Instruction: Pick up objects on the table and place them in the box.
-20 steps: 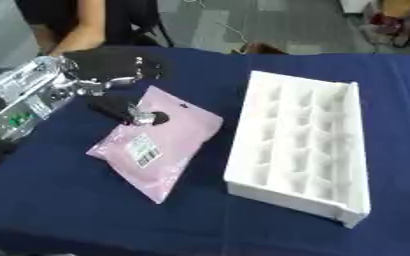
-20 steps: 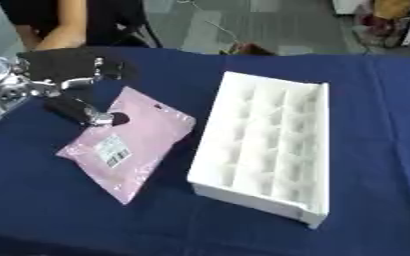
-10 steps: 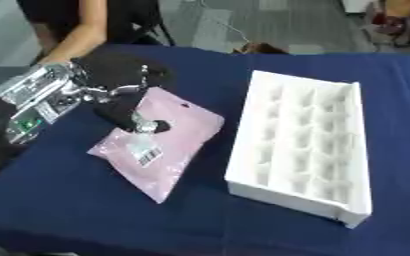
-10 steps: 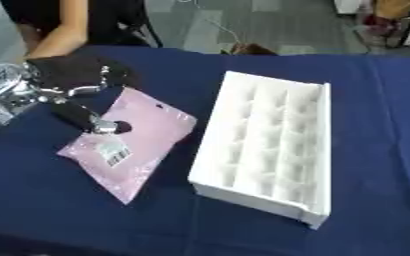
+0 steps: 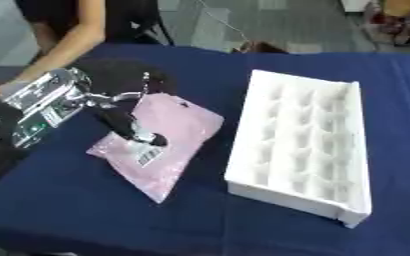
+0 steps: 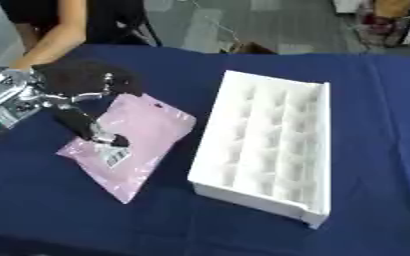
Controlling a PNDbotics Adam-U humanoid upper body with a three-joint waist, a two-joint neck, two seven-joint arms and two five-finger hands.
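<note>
1. The left hand (image 5: 121, 107) reaches over a pink bag (image 5: 160, 137) on the blue table (image 5: 86, 210), one finger touching it; whether it grasps is unclear.
2. A white box (image 5: 300, 142) sits just right of the bag.

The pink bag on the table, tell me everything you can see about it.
The pink bag is a flat, soft-looking plastic pouch lying on the blue tablecloth, skewed diagonally, left of the white box and apart from it. It bears a small white label with dark print near its lower half, and what looks like a small hole near its top edge. The left hand reaches over it, one dark fingertip down on its middle; whether the hand is pinching it is unclear.
</note>
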